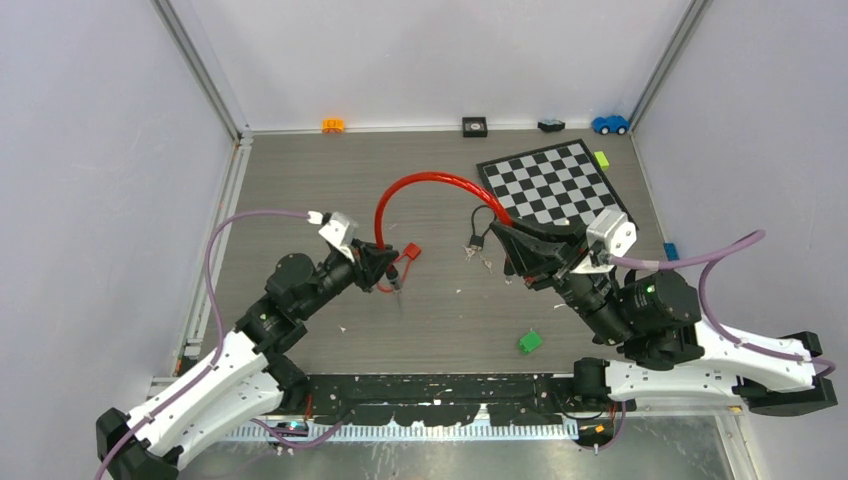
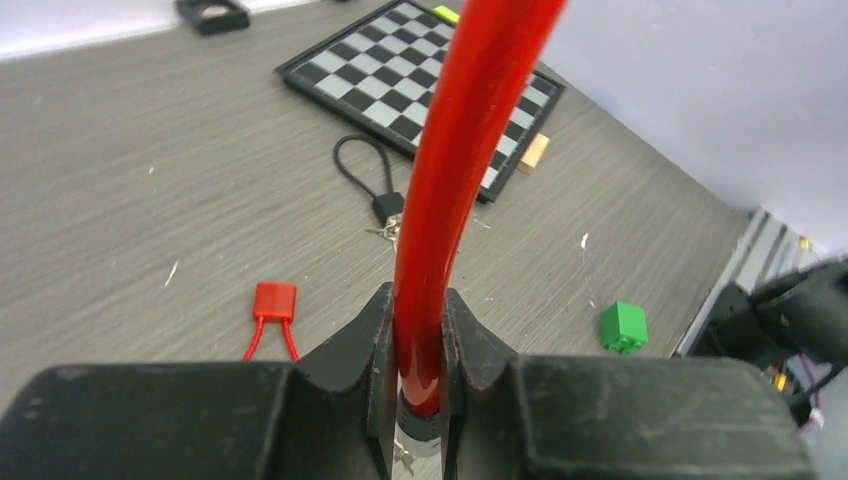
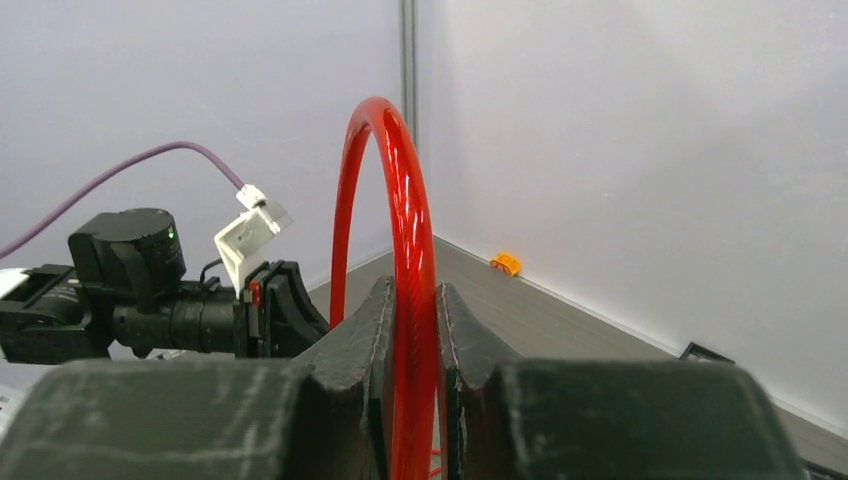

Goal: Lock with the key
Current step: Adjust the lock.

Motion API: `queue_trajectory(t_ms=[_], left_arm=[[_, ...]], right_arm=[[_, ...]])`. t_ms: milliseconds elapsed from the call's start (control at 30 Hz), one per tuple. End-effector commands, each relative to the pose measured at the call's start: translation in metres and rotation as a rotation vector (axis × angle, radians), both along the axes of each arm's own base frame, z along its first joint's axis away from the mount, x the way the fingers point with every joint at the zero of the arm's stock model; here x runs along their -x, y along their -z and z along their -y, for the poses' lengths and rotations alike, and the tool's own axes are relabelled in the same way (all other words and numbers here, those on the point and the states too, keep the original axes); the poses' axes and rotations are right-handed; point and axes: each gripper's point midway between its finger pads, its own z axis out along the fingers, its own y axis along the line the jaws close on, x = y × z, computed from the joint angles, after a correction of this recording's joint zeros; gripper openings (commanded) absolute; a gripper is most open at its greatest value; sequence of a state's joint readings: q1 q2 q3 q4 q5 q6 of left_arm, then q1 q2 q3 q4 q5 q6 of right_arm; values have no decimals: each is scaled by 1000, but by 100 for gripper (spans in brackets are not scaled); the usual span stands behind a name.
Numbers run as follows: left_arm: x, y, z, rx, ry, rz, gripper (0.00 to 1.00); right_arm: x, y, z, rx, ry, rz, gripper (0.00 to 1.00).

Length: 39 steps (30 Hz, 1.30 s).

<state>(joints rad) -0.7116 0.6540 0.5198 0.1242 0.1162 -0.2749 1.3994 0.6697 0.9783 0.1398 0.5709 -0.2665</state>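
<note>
A red cable (image 1: 430, 180) arches above the table between my two grippers. My left gripper (image 1: 390, 272) (image 2: 415, 300) is shut on one end of it, just above a black collar and silver pin (image 2: 420, 425). Over by the checkerboard corner, my right gripper (image 1: 505, 240) (image 3: 412, 295) is shut on the other stretch of the red cable (image 3: 400, 220). The key, a small bunch on a black loop (image 1: 476, 238) (image 2: 385, 205), lies on the table between the grippers, held by neither. A small red cable padlock lies beside the left gripper. Two small lock bodies show, the red one and a black one with the keys.
A checkerboard (image 1: 553, 183) lies at the back right. A green block (image 1: 529, 342) (image 2: 623, 326) sits near the front. An orange toy (image 1: 333, 125), two black pieces (image 1: 474, 126) and a blue car (image 1: 609, 124) line the back wall. Walls close three sides.
</note>
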Motion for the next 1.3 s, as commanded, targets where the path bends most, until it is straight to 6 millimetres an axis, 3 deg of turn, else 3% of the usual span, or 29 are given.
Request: queue_trajectory(t_ms=[0,200,400,633,933,1133,1267], left_arm=[[-24,-38,-23,143,-233,-114,0],[-39,-38,-41,239,-444,-354,0],[-48,-32,-52,329,-611,-515,0],[-46,-29,-81,508,-827,-643,0],[-33,-30,-78,589,-864,-808,0],[-25,-20,-68,580,-891,-958,0],[-21,-18,-61,609,-884,-1021,0]], right_arm=[[-4,-33,22,-212,48,12,2],[-19,1,17,-280,150,14,1],[-33,14,13,-403,237,-47,1],[-52,21,-11,-450,377,-46,1],[-66,19,-73,-424,313,24,1],[-60,18,-115,-332,138,86,1],[-59,22,-130,-308,41,105,1]])
